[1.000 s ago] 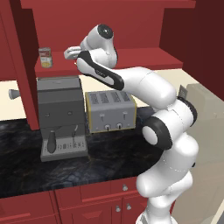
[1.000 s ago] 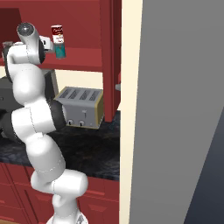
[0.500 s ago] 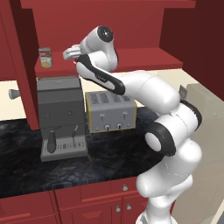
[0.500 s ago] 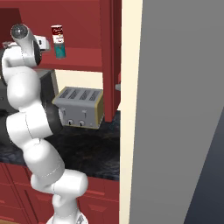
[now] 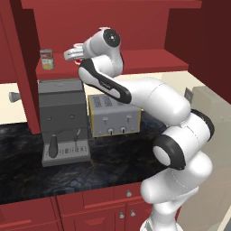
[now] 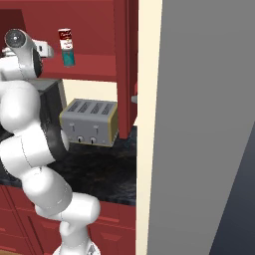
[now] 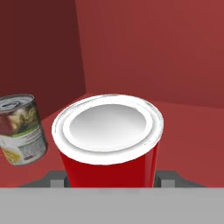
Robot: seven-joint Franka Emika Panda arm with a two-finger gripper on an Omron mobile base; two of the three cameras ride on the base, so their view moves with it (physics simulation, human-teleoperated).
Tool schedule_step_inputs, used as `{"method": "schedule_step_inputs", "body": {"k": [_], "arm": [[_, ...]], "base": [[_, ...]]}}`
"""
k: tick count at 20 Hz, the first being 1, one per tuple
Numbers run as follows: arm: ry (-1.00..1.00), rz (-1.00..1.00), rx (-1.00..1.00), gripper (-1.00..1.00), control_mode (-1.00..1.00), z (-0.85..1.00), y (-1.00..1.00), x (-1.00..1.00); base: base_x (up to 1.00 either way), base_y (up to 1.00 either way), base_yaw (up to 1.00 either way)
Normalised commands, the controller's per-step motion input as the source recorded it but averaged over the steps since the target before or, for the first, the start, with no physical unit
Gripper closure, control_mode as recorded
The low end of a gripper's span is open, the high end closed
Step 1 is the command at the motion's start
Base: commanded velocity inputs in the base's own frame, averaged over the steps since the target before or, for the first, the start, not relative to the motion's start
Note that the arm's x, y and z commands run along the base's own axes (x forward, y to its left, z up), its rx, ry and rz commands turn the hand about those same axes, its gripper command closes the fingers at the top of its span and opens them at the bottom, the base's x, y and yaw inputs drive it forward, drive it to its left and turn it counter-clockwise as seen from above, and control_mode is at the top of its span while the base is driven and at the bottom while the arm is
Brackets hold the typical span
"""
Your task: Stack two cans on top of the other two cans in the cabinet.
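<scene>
The two-finger gripper (image 7: 112,180) pinches the bright red white-topped can (image 7: 109,140) inside the dark red wooden cabinet (image 7: 148,57), apparently above its shelf; the tan-labelled can (image 7: 19,129) stands beside it.

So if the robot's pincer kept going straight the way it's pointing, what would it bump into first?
The pincer is shut on a bright red can with a white top. Straight ahead lies the dark red wooden cabinet's shelf; that can would probably reach it first. The tan-labelled can sits off to one side, though depth is unclear.
</scene>
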Motion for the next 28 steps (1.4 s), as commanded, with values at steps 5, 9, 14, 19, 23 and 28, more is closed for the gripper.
{"method": "schedule_step_inputs", "body": {"k": [5, 9, 14, 19, 23, 28], "arm": [[0.00, 0.01, 0.07, 1.00, -1.00, 0.27, 0.09, -0.07], [0.00, 0.06, 0.05, 1.00, -1.00, 0.17, 0.09, -0.08], [0.01, 0.10, 0.01, 1.00, -1.00, 0.24, 0.11, -0.04], [0.00, 0.10, 0.00, 1.00, -1.00, 0.18, 0.11, -0.06], [0.00, 0.10, 0.00, 1.00, -1.00, 0.06, 0.13, 0.00], [-0.01, 0.08, 0.00, 1.00, -1.00, 0.00, 0.12, 0.00]], "base": [[0.00, 0.00, 0.00], [0.00, 0.00, 0.00], [0.00, 0.00, 0.00], [0.00, 0.00, 0.00], [0.00, 0.00, 0.00], [0.00, 0.00, 0.00]]}}
